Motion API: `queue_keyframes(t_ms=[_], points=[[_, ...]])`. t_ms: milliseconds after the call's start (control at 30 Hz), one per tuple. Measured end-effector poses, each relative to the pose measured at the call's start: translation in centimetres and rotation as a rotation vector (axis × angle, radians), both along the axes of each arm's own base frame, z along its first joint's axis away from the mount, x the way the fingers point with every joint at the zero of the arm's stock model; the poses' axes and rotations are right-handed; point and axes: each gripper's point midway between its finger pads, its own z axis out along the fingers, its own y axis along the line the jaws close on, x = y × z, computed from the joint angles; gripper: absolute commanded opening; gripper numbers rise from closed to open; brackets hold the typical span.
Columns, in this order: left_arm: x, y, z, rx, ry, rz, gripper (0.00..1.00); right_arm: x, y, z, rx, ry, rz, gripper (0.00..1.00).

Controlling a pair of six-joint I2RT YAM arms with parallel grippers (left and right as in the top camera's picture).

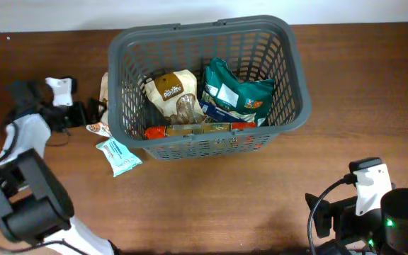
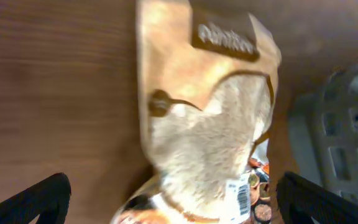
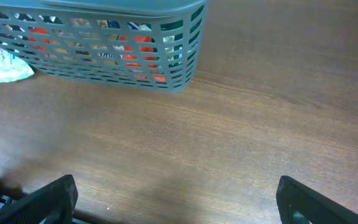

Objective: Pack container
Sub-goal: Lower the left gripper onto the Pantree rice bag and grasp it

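The dark grey basket (image 1: 207,35) stands at the table's far middle. It holds a tan packet (image 1: 170,88), a green packet (image 1: 236,92) and red-orange packets (image 1: 190,131) along its front wall. My left gripper (image 1: 93,111) is open just left of the basket. In the left wrist view its fingers (image 2: 179,202) straddle a second tan packet (image 2: 204,124) with a brown label, lying on the table; the basket wall (image 2: 340,124) is at the right. My right gripper (image 1: 321,212) is open and empty over bare table at the front right (image 3: 176,199).
A light blue packet (image 1: 119,156) lies on the table by the basket's front left corner. The right wrist view shows the basket (image 3: 104,50) ahead and the blue packet (image 3: 11,65) beside it.
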Motion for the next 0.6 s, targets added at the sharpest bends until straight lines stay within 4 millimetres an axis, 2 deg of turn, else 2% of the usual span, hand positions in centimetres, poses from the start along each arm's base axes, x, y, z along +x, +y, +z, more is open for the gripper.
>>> queue_keyframes(t_ms=[133, 267, 300, 367, 467, 600], points=[[0.2, -1.9, -1.9, 0.001, 0.04, -0.045, 0.99, 0.0, 0.0, 0.0, 0.0, 0.0, 0.0, 0.99], [0.1, -2.4, -3.6, 0.017, 0.079, -0.056, 1.0, 0.0, 0.0, 0.0, 0.0, 0.0, 0.0, 0.99], [0.1, -2.4, -3.8, 0.023, 0.087, -0.056, 0.96, 0.0, 0.0, 0.0, 0.0, 0.0, 0.0, 0.99], [0.0, -2.3, -4.4, 0.04, 0.101, -0.052, 0.81, 0.0, 0.0, 0.0, 0.0, 0.0, 0.0, 0.99], [0.1, -2.2, -4.9, 0.069, 0.11, -0.052, 0.65, 0.0, 0.0, 0.0, 0.0, 0.0, 0.0, 0.99], [0.1, -2.4, -5.2, 0.079, 0.12, -0.053, 0.37, 0.0, 0.0, 0.0, 0.0, 0.0, 0.0, 0.99]])
